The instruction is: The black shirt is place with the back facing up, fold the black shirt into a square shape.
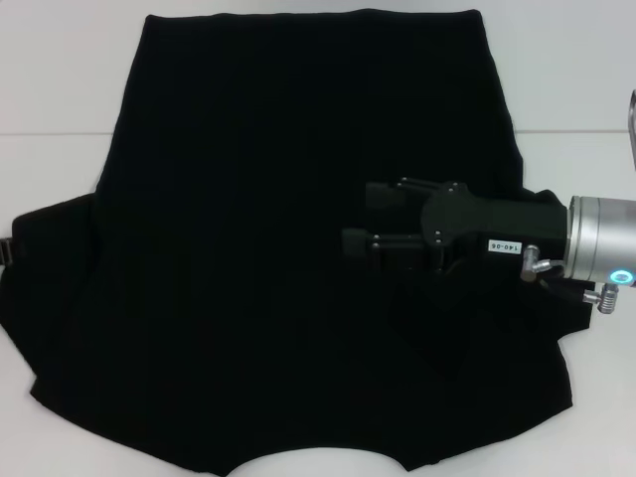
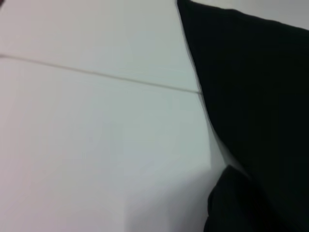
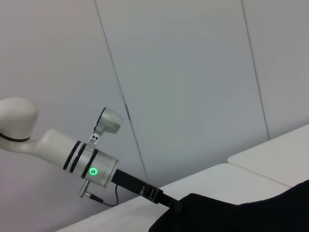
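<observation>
The black shirt [image 1: 258,248] lies spread flat over the white desk [image 1: 60,70], filling most of the head view from the top edge down to the bottom. Its plain side faces up; no lettering shows. One sleeve reaches the left edge of the frame, and the other bunches into folds at the right.

The right tool [image 1: 363,221] comes in from the right edge of the frame, level with the middle, and points left across the shirt. Its two dark fingers [image 1: 386,196] stand apart, one above the other in the picture, with a gap between them, so the tool is open and grips nothing. It sits over the right half of the shirt; whether the fingers touch the cloth I cannot tell, black on black. Behind the fingers runs a black body with a small white label, then a silver wrist with a lit ring.

The left tool [image 3: 169,205] shows only in the right wrist view, at the lower left, its tip hidden where it meets a raised edge of the shirt [image 3: 241,215], and it is closed, most likely holding the cloth. The left wrist view shows just bare desk [image 2: 96,145] and a shirt [image 2: 260,121] edge at the right of the frame.
</observation>
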